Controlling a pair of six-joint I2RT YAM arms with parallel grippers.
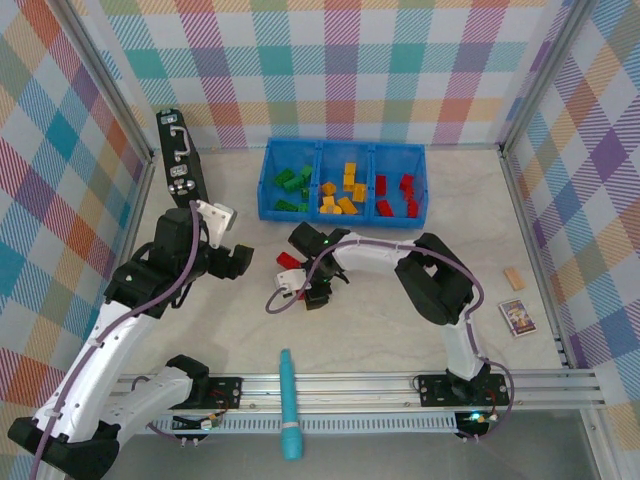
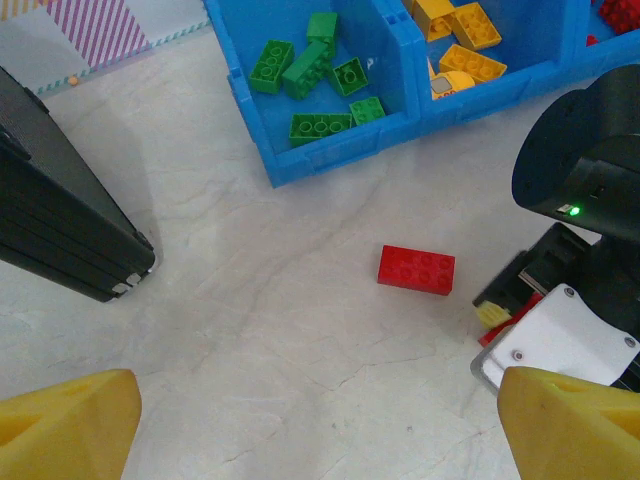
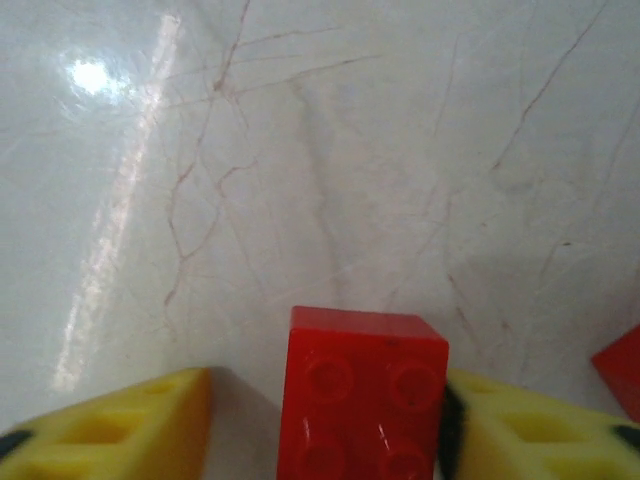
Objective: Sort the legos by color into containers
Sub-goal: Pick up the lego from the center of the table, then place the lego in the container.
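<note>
We log multicoloured plaid cloth walls (image 1: 400,60) closing the cell on the left, back and right. Bare silver aluminium frame posts (image 1: 100,80) run where the cloth panels meet. The work surface is a pale cream marbled tabletop (image 1: 250,330), glossy and threaded with fine brownish veins. A slotted silver aluminium rail (image 1: 340,385) bounds its near edge. In the right wrist view we note a round white glare patch (image 3: 88,75) on the surface, with a paler streak trailing below it. Shadows are soft.
</note>
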